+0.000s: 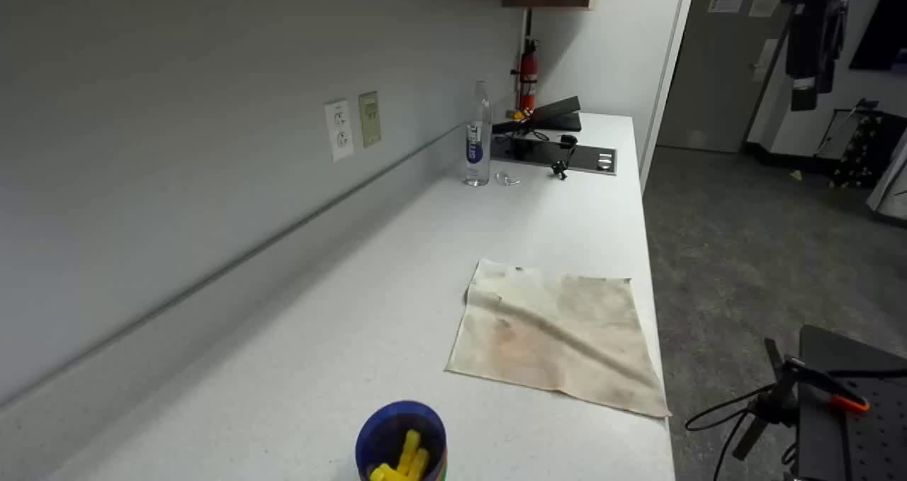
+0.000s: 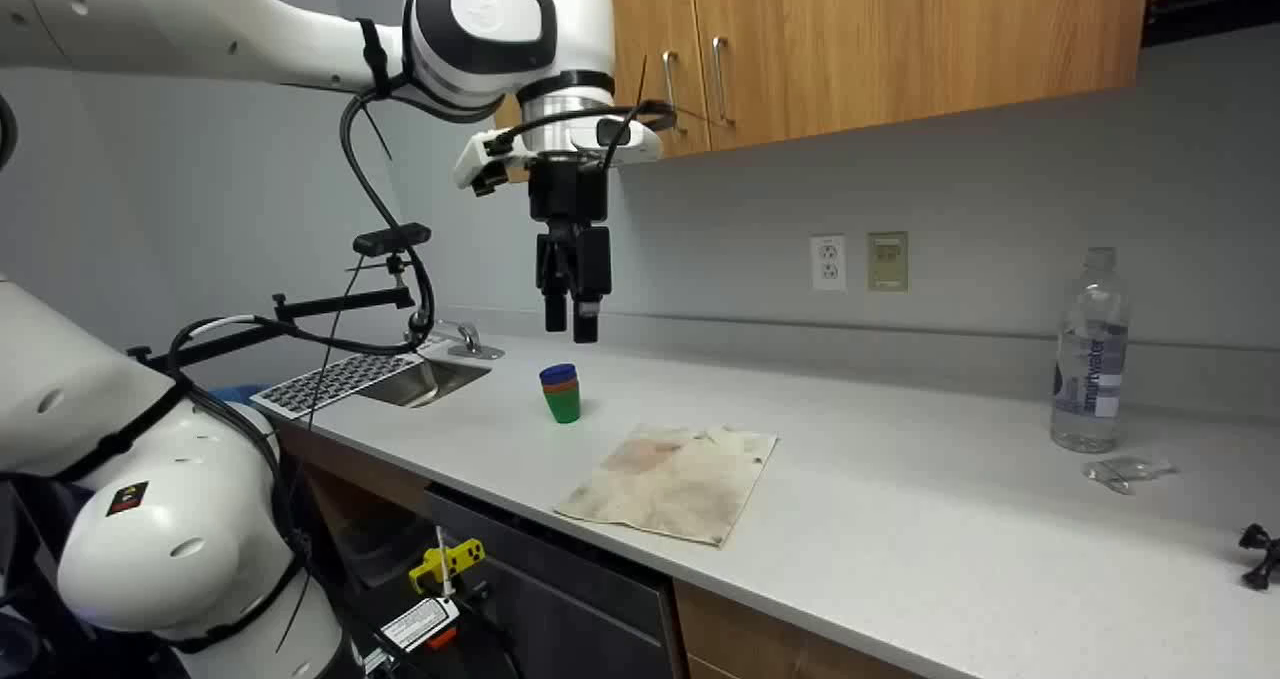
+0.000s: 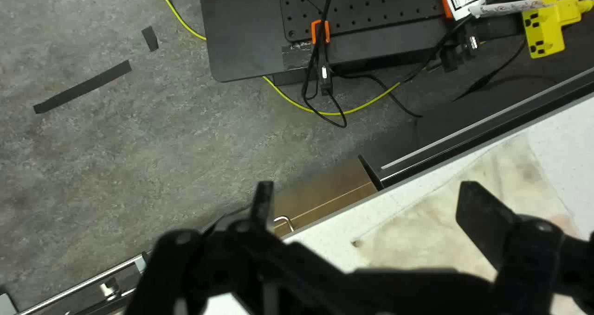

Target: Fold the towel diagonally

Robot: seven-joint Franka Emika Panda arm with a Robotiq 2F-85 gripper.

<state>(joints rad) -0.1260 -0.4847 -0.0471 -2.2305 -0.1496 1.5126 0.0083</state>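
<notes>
The beige, smudged towel lies spread out flat on the white counter in both exterior views. A wrinkle runs slantwise across it, and one side is close to the counter's front edge. My gripper points down, high above the counter; it also shows at the upper right in an exterior view. In the wrist view my gripper has its fingers wide apart with nothing between them. Below it are one towel corner, the counter edge and the floor. The gripper hides part of the towel there.
A stack of cups, blue on top, holds yellow pieces. A water bottle stands by the wall. A sink is at the counter's far end. Wooden cabinets hang above. The counter's front edge drops to the floor.
</notes>
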